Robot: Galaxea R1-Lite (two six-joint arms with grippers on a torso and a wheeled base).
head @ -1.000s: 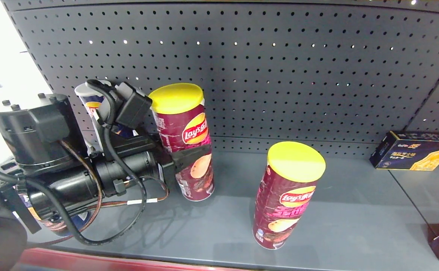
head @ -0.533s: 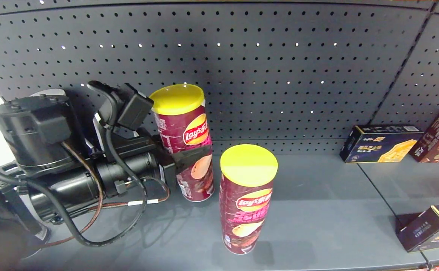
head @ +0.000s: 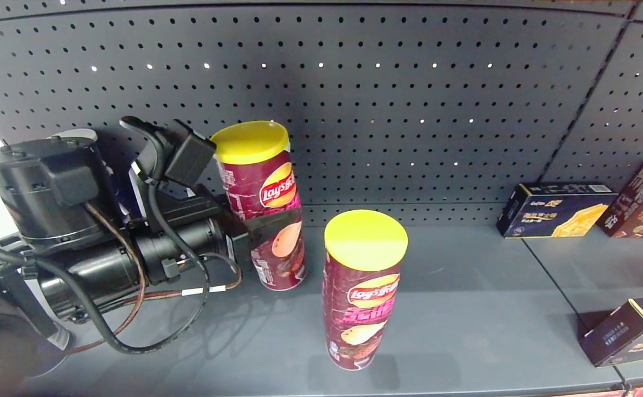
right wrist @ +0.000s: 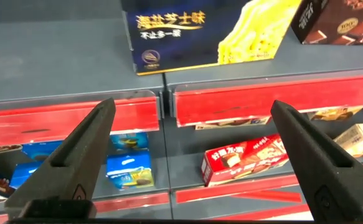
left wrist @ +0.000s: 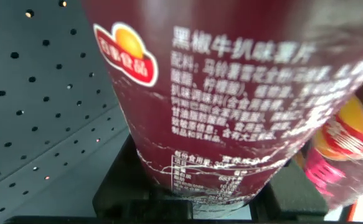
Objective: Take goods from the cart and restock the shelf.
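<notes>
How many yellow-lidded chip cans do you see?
2. The held can is by the back wall in the left pincer; the free can stands nearer the front edge. The arm may hide others.

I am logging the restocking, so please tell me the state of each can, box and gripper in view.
rear can: upright, lid on, clamped by left gripper.
front can: upright, lid on, standing free.
left gripper: shut on rear can.
right gripper: open, empty.
blue box: closed, standing on its long edge.
</notes>
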